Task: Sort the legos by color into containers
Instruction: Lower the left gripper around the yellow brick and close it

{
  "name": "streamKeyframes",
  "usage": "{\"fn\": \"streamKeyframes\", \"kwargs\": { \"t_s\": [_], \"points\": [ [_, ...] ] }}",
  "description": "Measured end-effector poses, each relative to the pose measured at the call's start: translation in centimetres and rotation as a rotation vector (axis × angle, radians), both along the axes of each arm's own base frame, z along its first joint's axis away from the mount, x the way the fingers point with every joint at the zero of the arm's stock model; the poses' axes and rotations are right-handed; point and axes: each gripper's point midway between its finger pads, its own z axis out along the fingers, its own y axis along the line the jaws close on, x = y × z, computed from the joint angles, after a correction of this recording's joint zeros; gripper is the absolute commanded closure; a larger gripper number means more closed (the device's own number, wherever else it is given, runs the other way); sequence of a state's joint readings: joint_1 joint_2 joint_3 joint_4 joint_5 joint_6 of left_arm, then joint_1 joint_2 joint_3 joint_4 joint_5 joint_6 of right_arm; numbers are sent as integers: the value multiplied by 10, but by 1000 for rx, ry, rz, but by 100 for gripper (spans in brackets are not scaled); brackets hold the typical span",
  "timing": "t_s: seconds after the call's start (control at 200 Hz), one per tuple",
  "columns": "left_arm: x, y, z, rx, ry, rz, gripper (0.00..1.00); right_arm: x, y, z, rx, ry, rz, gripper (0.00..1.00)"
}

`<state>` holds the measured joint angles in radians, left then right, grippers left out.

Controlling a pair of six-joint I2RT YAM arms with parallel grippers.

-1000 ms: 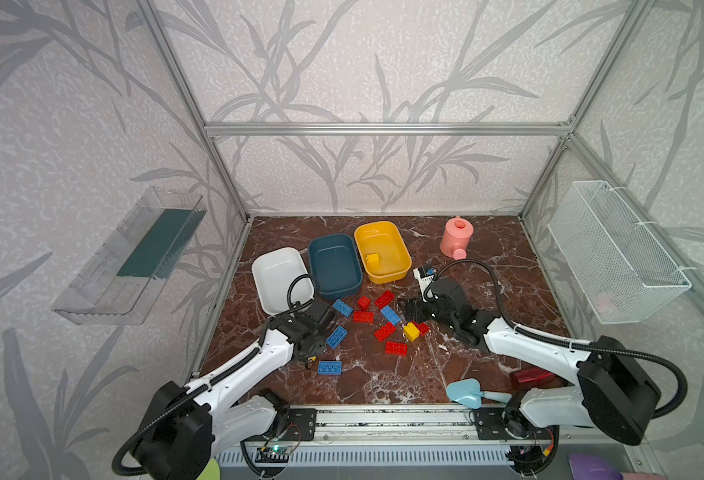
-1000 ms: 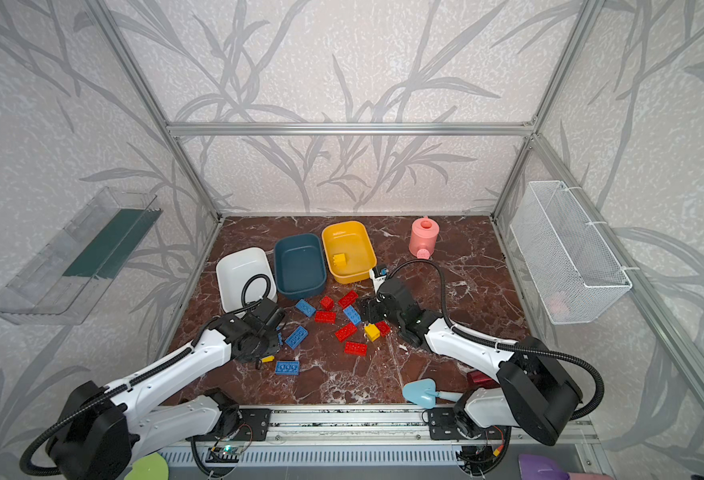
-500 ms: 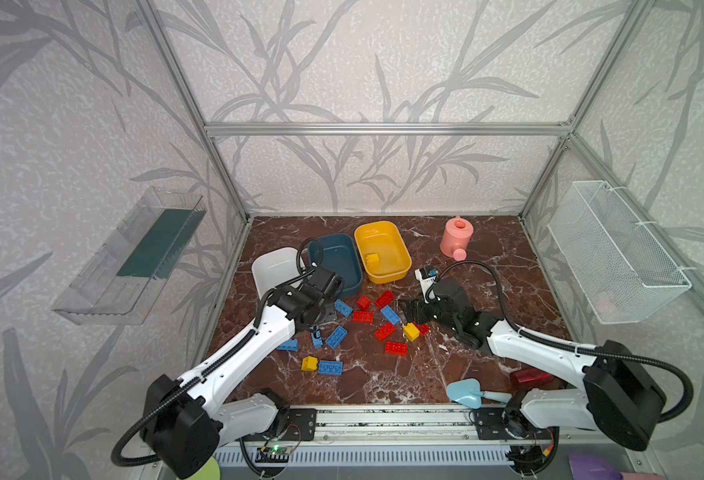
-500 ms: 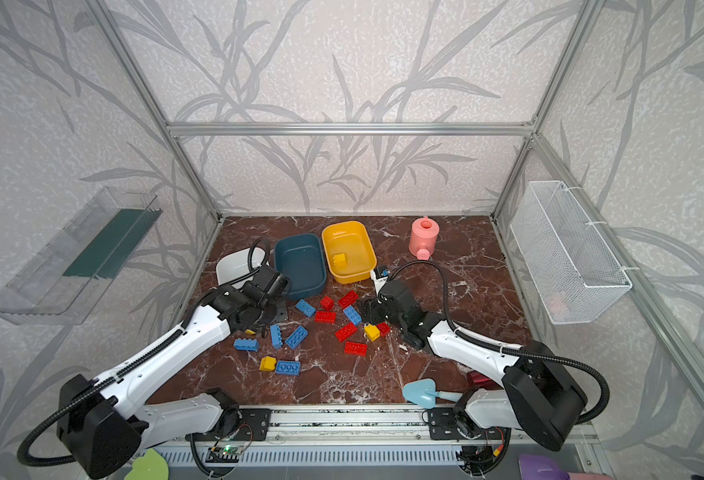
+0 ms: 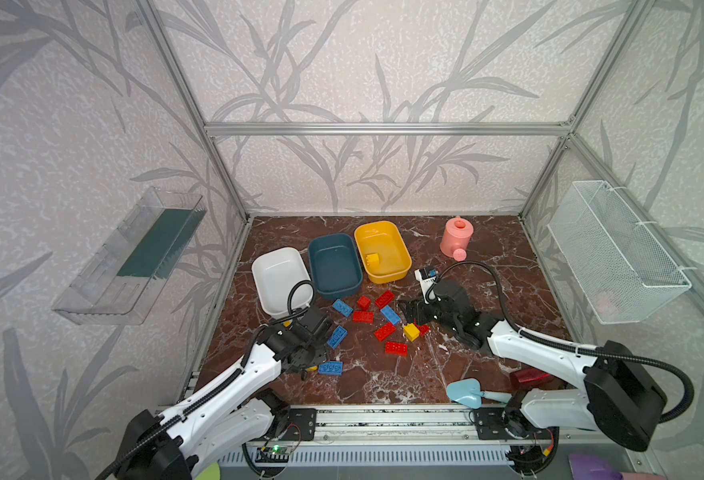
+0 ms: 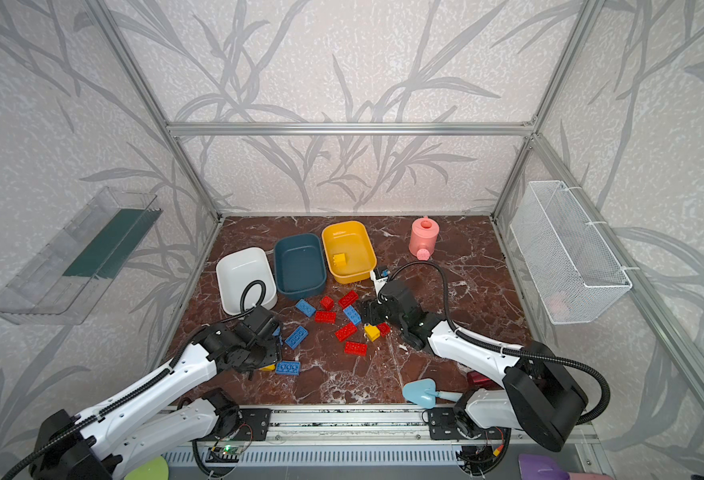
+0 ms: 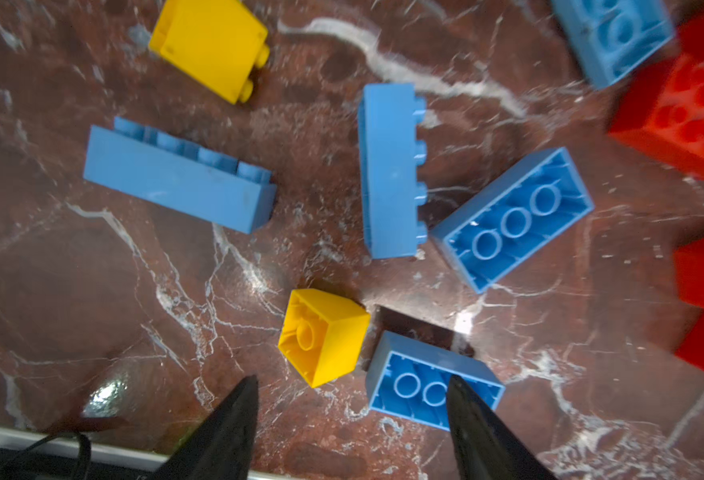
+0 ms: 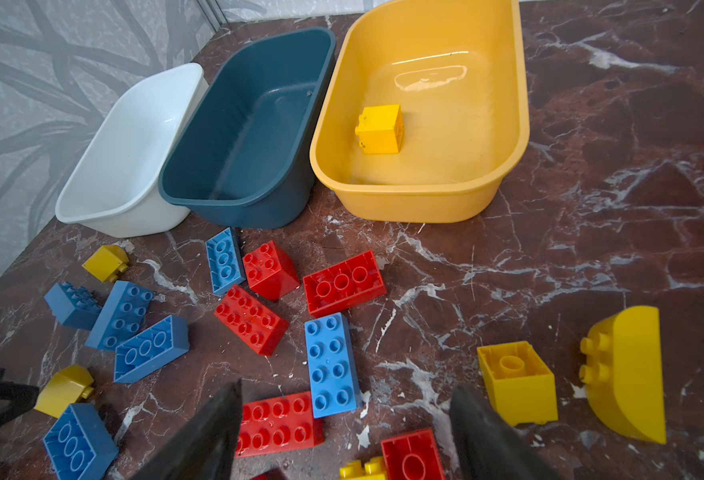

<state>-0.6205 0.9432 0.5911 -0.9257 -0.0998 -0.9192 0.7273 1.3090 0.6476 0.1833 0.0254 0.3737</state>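
Near the teal tub [image 5: 336,266], the left end effector [image 7: 350,380] hangs wide and empty just by a loose yellow brick [image 7: 323,336] — the right end effector [image 8: 346,386], likewise wide and empty, over red legos [image 8: 277,424]. Beside that tub, the yellow tub [image 5: 387,245] holds one yellow lego [image 5: 372,260].

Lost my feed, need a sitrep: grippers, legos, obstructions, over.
Left gripper open, empty, above loose yellow brick. Right gripper open, empty. One yellow lego in yellow tub; teal tub empty; rest on floor. Nothing blocking tubs.

Legos [image 8: 344,282] and tubs [image 8: 421,195] look glossy smooth plastic; the table [image 8: 591,249], polished veined stone
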Motion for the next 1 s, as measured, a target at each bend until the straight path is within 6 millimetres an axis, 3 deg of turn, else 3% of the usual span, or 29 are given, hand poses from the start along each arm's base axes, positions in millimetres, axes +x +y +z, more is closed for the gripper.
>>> {"fn": "streamKeyframes", "kwargs": {
  "t_s": [0.27, 0.505, 0.73, 1.0],
  "points": [
    [-9, 2, -22, 5, 43, 38, 28, 0, 1, -10, -16, 20, 1, 21],
    [-8, 1, -33, 5, 48, 54, 37, 0, 2, -17, -26, 36, 6, 21],
    [7, -10, -35, -30, 9, 59, 44, 0, 2, -22, -33, 45, 6, 21],
    [10, -12, -35, -37, -8, 73, 24, 0, 2, -25, -39, 52, 6, 21]
  ]
}}
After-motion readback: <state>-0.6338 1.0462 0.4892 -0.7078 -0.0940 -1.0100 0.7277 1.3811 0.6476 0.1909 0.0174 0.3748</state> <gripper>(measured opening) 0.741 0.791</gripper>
